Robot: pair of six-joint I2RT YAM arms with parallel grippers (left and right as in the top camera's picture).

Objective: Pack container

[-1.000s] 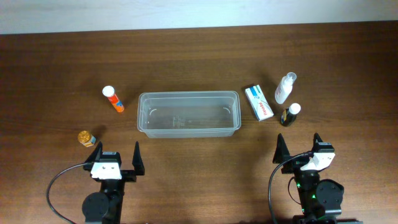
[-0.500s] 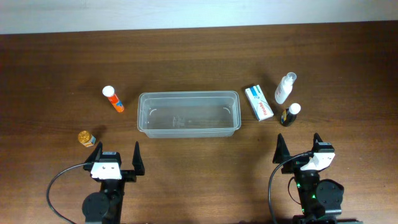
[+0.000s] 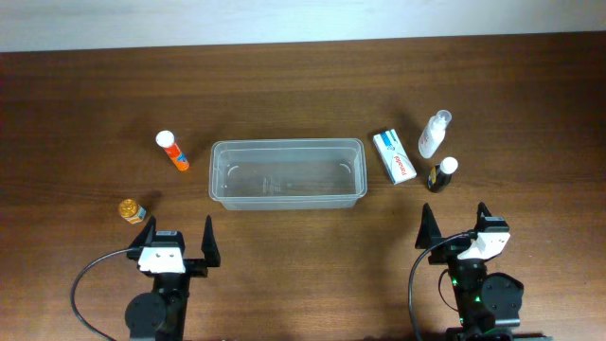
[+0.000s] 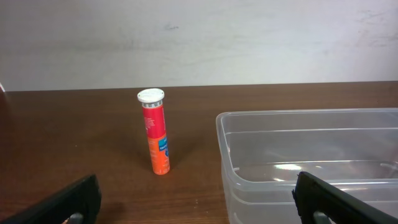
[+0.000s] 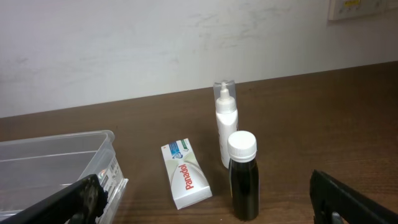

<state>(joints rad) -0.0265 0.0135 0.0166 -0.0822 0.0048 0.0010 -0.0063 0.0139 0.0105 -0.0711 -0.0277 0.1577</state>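
Observation:
The clear plastic container (image 3: 287, 173) sits empty at the table's middle; its left end shows in the left wrist view (image 4: 311, 162) and its right corner in the right wrist view (image 5: 56, 158). An orange tube with a white cap (image 3: 172, 152) stands left of it (image 4: 155, 132). A small amber jar (image 3: 131, 210) sits further left. On the right lie a white Panadol box (image 3: 395, 156) (image 5: 185, 173), a white spray bottle (image 3: 434, 134) (image 5: 226, 124) and a dark bottle with a white cap (image 3: 441, 174) (image 5: 242, 177). My left gripper (image 3: 177, 238) and right gripper (image 3: 456, 224) stand open near the front edge, holding nothing.
A pale wall (image 4: 199, 37) rises behind the table's far edge. Black cables (image 3: 85, 284) trail from both grippers at the front. Bare brown tabletop (image 3: 312, 246) lies between the grippers and the container.

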